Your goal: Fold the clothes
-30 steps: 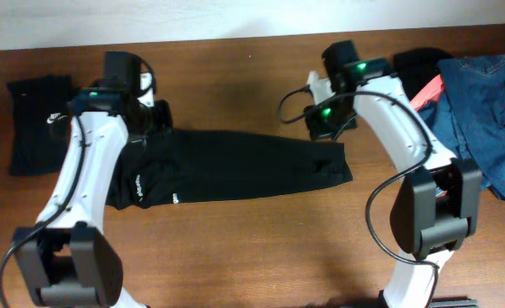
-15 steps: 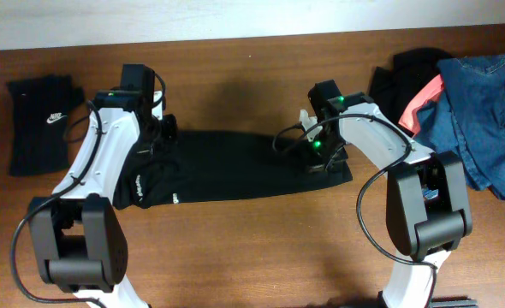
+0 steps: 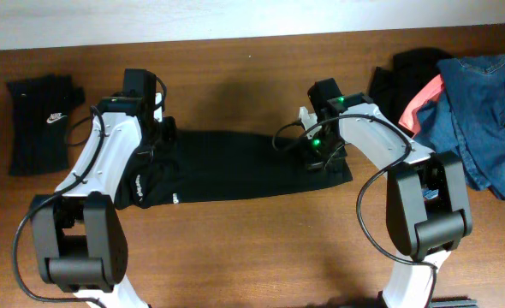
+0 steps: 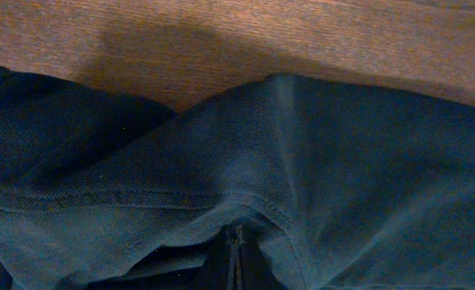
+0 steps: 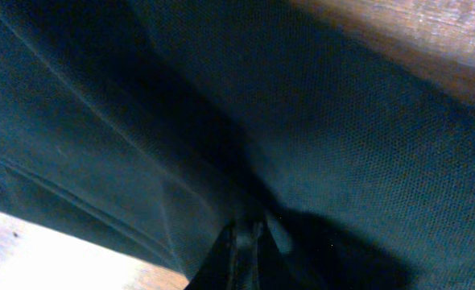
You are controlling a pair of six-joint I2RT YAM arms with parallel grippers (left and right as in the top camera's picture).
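Left gripper (image 4: 234,246) clamped on one end of black shirt (image 3: 235,167), right gripper (image 5: 244,238) pinching the opposite end; shirt lies stretched on table (image 3: 235,248) between them. Denim pile (image 3: 484,111) sits outboard of right gripper.

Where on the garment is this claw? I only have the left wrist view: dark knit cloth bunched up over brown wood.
Observer: Seen from overhead, the left claw pinches a long black shirt with small white lettering, near its left end. The shirt lies lengthwise across the wooden table.
Operator: Is the other arm involved?
Observer: Yes, the right claw is shut on the same shirt near its right end.
Operator: Any other clothes around?
Observer: A folded black piece with a white swoosh lies apart at the far left. At the far right, a blue denim garment is heaped over a coral-pink piece.
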